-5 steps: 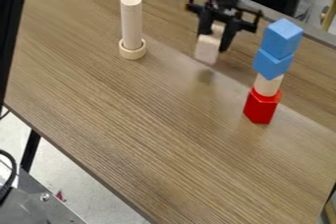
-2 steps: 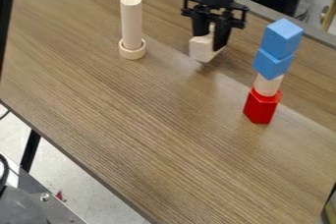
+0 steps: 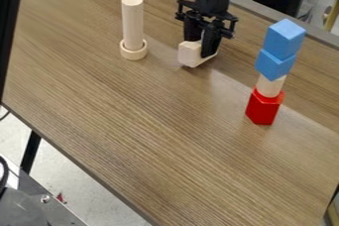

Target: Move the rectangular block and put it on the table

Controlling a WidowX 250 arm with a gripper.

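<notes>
Brown wood-grain worktop (image 3: 152, 131): towards its far edge, the black two-finger gripper (image 3: 201, 48) is closed around the pale rectangular wooden block (image 3: 189, 54), seemingly at or just above the surface; release remains.

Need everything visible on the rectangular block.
The rectangular block is pale and plain, wood by its look, with flat faces. The black hand grips it, and its fingers hide part of it. One end juts out toward the image's lower left. It is at or just above the table; contact can't be told. It is clear of the upright cylinder and the coloured stack.
</notes>
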